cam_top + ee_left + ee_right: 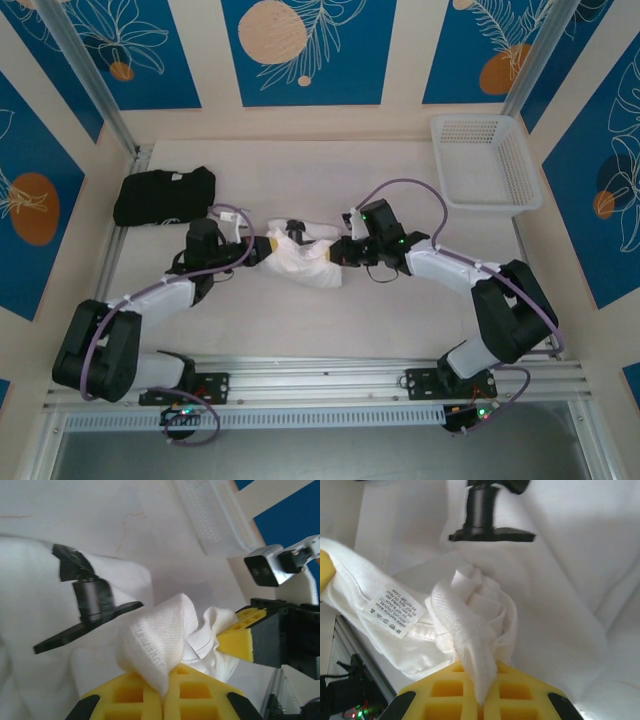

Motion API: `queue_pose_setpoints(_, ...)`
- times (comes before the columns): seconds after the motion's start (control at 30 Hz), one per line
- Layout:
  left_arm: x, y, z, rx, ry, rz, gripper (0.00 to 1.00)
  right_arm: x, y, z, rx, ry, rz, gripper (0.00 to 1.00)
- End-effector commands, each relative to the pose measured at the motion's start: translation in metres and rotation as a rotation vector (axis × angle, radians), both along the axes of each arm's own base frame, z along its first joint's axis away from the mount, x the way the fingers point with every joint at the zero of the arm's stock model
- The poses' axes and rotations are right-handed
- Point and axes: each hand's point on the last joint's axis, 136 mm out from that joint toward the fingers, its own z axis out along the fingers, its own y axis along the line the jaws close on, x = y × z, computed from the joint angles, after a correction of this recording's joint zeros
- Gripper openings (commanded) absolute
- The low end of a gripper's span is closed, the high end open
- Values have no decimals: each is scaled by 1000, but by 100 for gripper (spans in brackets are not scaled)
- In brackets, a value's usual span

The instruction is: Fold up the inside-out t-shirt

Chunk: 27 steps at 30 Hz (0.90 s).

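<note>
Left end effector (167, 677) and right end effector (479, 680) alike: pinching thin bunched bits of the white wrinkly cotton t-shirt (300, 262), wadded up mid surface (330, 322) between them, so could easily slip free or stretch it crooked if pulled unevenly.

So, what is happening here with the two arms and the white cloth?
Both arms are working on the white t-shirt, which lies bunched in the middle of the table. The left fingers are shut on a fold of its fabric, and the right fingers pinch another fold from the opposite side. The shirt is not folded yet. A black garment and a white basket sit at the far side, untouched.
</note>
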Motion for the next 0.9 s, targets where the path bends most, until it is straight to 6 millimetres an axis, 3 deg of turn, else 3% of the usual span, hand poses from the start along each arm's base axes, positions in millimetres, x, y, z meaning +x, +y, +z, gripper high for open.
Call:
queue_pose_setpoints(0.0,25,5,-1,88,-34,37,0,25,-4,3,-22,3,-48,1)
queue_pose_setpoints(0.17,67,8,-19,147,-19,77,0,62,-10,-8,-50,18,-64,5)
queue_pose_setpoints(0.33,110,13,-56,177,58,125,3,101,-16,-35,-82,75,-92,11)
queue_pose_setpoints(0.53,155,19,-84,124,101,200,20,147,-9,-66,-90,145,-78,24)
queue_pose_setpoints(0.7,168,26,-86,105,107,224,33,158,-15,-71,-150,151,-71,35)
queue_pose_setpoints(0.87,158,40,-70,154,84,250,47,159,-27,-36,-108,88,-67,44)
